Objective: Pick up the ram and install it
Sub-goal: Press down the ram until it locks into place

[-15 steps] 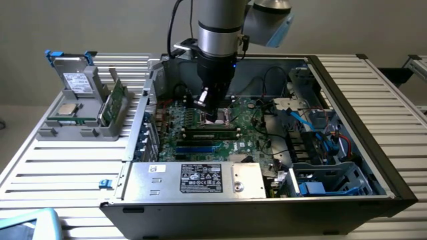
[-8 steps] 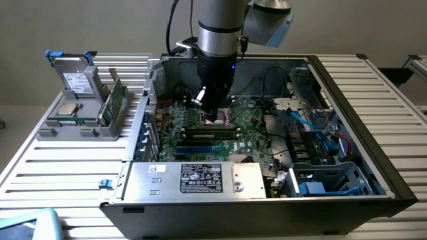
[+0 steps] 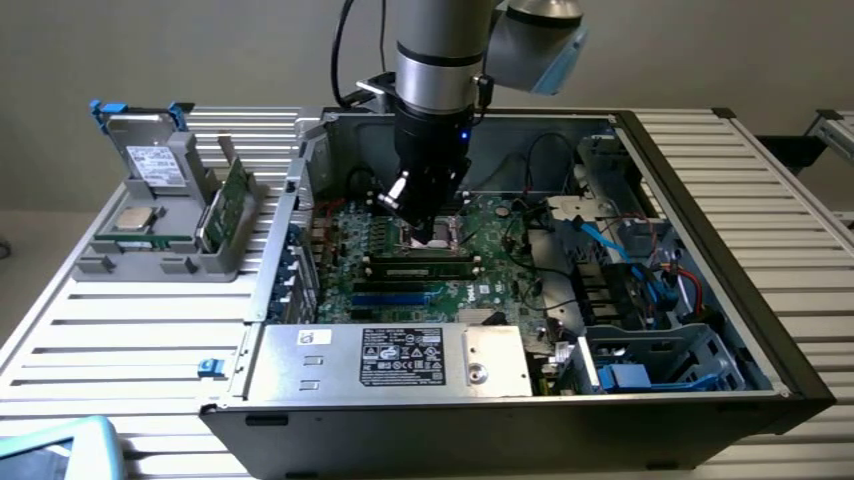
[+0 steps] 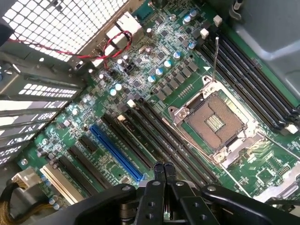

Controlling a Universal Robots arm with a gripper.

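Observation:
The ram (image 3: 235, 203) is a narrow green stick standing on edge in a grey holder (image 3: 160, 266), outside the case at the exterior view's left. My gripper (image 3: 426, 232) hangs inside the open computer case, low over the green motherboard (image 3: 501, 225) and far from the ram. In the wrist view its two black fingertips press together with nothing between them, so the gripper (image 4: 163, 168) is shut and holds nothing. Long black memory slots (image 4: 154, 136) run right below the tips and look empty. The open processor socket (image 4: 215, 119) lies beside them.
The holder also carries a drive (image 3: 155, 158) and a square silver processor chip (image 3: 138, 219). Case walls surround the board, with a silver power supply (image 3: 400, 355) at the front, cables and drive cages (image 3: 641, 290) at the exterior view's right. A blue slot (image 4: 115, 150) sits near the tips.

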